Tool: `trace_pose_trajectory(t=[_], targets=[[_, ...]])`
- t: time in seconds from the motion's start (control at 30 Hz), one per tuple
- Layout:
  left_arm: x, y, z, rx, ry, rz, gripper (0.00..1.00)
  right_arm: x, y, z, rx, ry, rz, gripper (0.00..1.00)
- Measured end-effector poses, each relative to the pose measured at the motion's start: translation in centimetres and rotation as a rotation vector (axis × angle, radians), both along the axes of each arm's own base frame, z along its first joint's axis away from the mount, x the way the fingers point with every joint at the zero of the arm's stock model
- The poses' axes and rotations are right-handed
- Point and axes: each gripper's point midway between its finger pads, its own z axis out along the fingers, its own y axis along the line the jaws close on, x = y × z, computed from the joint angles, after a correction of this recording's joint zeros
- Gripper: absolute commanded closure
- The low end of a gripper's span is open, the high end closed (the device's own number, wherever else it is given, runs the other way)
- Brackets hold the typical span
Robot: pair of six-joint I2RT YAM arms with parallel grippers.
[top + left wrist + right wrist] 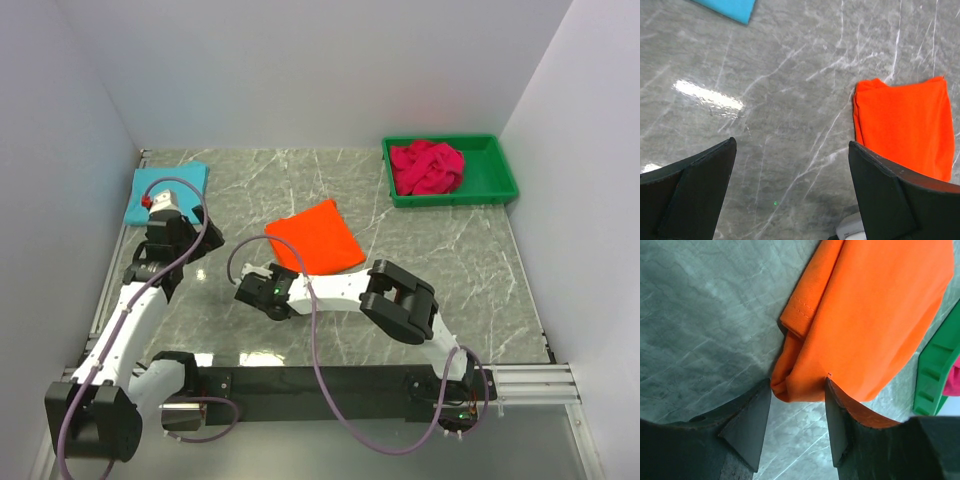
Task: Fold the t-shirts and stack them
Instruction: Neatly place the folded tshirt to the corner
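A folded bright orange t-shirt (318,238) lies mid-table; it also shows in the left wrist view (905,125) and the right wrist view (875,315). A folded turquoise-blue t-shirt (172,180) lies at the far left, and one corner of it shows in the left wrist view (730,7). A crimson-pink t-shirt (428,167) lies crumpled in the green bin (495,180). My left gripper (178,262) (791,150) is open and empty over bare table, between the two folded tees. My right gripper (272,276) (798,390) is open, its tips on either side of the orange tee's near corner.
The green bin stands at the far right; its edge shows in the right wrist view (932,370). White walls close off the left, back and right. A metal rail (520,380) runs along the near edge by the arm bases.
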Motion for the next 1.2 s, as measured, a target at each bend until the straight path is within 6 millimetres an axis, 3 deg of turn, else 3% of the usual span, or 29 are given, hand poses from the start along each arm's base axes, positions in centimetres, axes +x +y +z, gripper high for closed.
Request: trace_pose_trajectory(t=[0.1, 0.2, 0.23, 0.43, 0.63, 0.73, 0.97, 1.2], targets=[[0.1, -0.5, -0.9, -0.027, 0.032, -0.01, 0.01, 0.1, 0.1, -0.1, -0.005, -0.009, 0.004, 0.49], [0.2, -1.2, -1.9, -0.071, 0.068, -0.012, 0.01, 0.2, 0.3, -0.2, -0.009, -0.013, 0.015, 0.59], [0.3, -1.4, -2.2, -0.09, 0.079, -0.01, 0.01, 0.2, 0.3, -0.3, -0.009, -0.012, 0.019, 0.68], [0.4, -2.7, -4.2, -0.2, 0.131, 0.009, 0.01, 0.1, 0.3, -0.9, -0.013, -0.007, 0.034, 1.0], [-0.1, -5.1, -7.9, -0.357, 0.229, 0.003, 0.01, 0.2, -0.3, -0.8, 0.042, 0.02, 0.033, 1.0], [0.0, -6.9, -9.5, -0.427, 0.28, -0.01, 0.01, 0.5, -1.1, 0.3, 0.111, 0.055, 0.014, 1.0], [1.2, -12.0, -10.7, -0.569, 0.31, -0.06, 0.01, 2.6, -1.3, 3.8, 0.328, 0.084, -0.05, 1.0], [2.8, -16.8, -11.0, -0.72, 0.299, -0.075, 0.01, 2.5, -1.5, 3.2, 0.427, 0.152, -0.076, 1.0]])
